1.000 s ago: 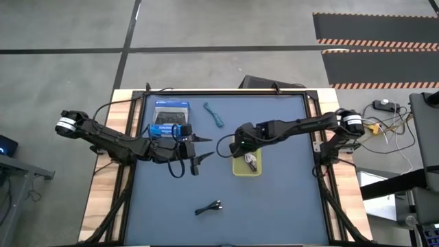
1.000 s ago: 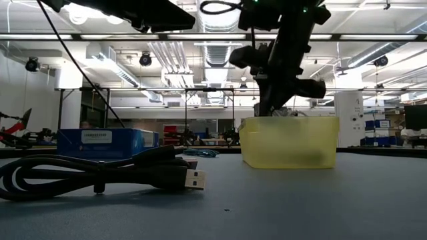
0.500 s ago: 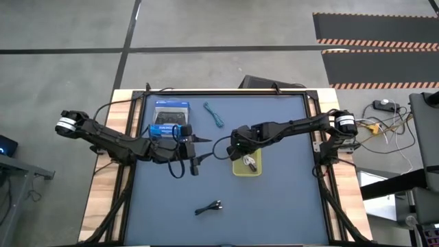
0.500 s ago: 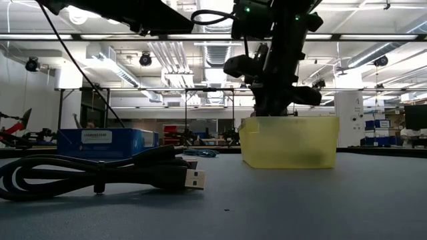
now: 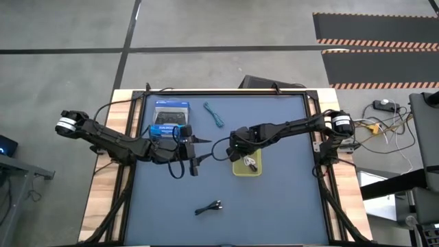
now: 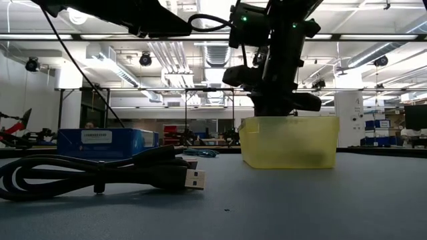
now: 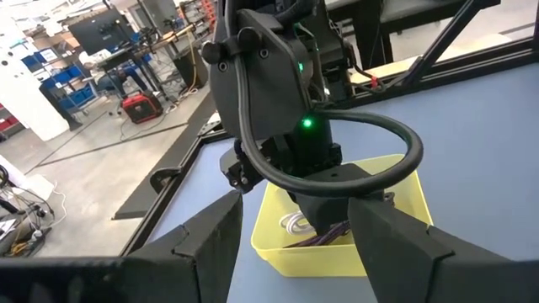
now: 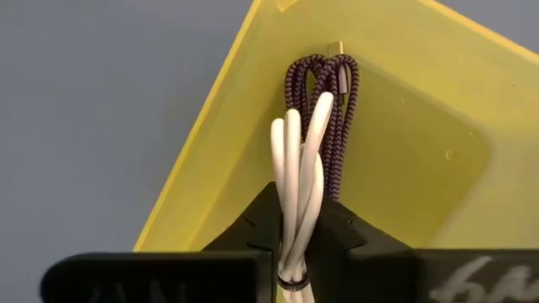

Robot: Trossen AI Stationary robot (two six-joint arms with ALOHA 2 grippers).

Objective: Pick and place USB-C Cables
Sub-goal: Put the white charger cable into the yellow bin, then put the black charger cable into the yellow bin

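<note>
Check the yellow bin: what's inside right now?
Inside the yellow bin lies the dark purple cable. The right gripper is shut on the white cable, which hangs into the bin. The bin floor under the gripper is hidden.

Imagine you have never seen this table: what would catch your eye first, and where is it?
The translucent yellow plastic bin right of the table's centre draws the eye, with the right gripper over its rim, shut on a white looped cable above a purple braided cable inside. Next, the black coiled cable lies near the table's front edge and the blue cardboard box back left.
</note>
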